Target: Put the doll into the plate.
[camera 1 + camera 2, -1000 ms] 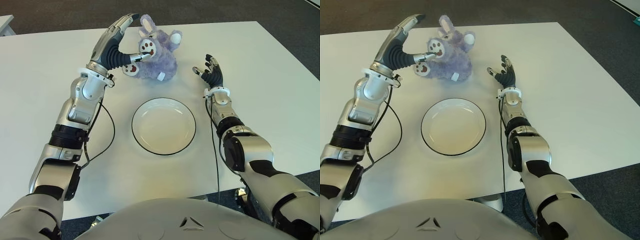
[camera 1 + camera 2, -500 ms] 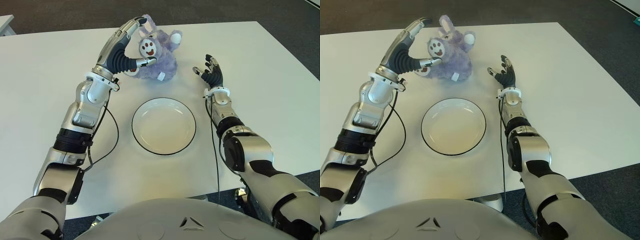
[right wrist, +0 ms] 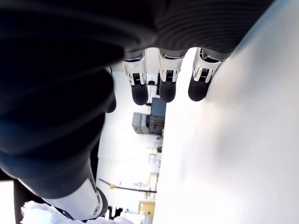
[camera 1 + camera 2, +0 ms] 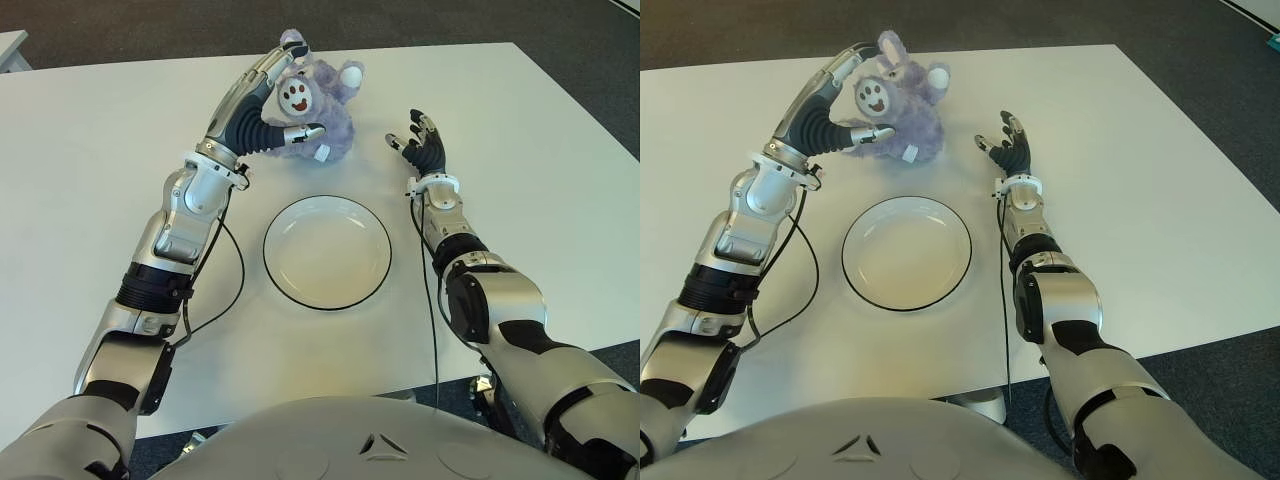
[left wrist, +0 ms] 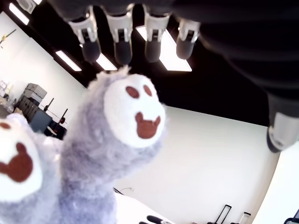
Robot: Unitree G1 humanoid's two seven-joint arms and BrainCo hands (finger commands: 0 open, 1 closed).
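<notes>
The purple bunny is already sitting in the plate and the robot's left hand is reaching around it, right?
Not quite. The left eye view shows the doll on the table beyond the plate, which holds nothing. The left hand does reach around it.

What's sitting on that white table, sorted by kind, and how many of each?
Plush dolls: 1, the purple doll at the far side, with the open left hand around its raised paw.
Plates: 1, the white plate, with nothing in it.
Total: 2 things. The right hand shows open, to the right of the doll.
</notes>
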